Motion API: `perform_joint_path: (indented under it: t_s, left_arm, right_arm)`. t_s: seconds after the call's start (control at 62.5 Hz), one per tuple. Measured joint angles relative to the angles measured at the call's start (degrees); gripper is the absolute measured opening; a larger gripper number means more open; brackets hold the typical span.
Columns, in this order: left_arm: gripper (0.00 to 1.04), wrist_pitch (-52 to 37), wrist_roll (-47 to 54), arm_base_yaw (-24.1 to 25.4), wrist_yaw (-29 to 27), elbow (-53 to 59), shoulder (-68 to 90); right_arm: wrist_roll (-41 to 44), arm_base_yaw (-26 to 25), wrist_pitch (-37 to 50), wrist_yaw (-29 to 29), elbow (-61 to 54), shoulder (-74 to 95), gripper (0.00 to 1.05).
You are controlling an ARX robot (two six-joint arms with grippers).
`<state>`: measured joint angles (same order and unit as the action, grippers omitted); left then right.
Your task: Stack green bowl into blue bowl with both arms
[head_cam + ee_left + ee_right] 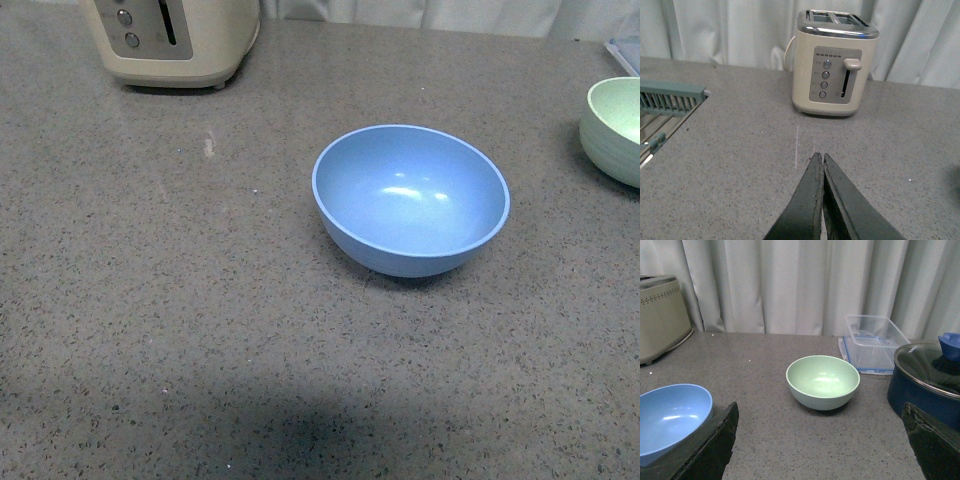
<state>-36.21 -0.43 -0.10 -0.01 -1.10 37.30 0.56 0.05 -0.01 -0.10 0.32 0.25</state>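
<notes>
The blue bowl (410,198) stands upright and empty on the grey counter, right of centre in the front view; it also shows in the right wrist view (671,416). The green bowl (617,129) stands upright at the right edge of the front view, apart from the blue bowl, and shows whole in the right wrist view (823,381). My right gripper (820,437) is open and empty, facing the green bowl from a short way off. My left gripper (821,161) is shut and empty above bare counter, pointing at the toaster. Neither arm shows in the front view.
A cream toaster (173,38) stands at the back left and shows in the left wrist view (834,62). A dark blue pot with a glass lid (927,380) and a clear plastic box (875,341) stand beside the green bowl. A dish rack (665,112) lies at the counter's left. Curtains hang behind.
</notes>
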Motion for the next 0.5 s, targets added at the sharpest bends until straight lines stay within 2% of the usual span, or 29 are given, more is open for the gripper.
perform_joint_path:
  t_s: [0.496]
  left_arm:
    - [0.04,15.4,0.0,0.0,0.0,0.0,-16.6]
  right_arm:
    - [0.0,0.0,0.0,0.0,0.0,0.0,0.95]
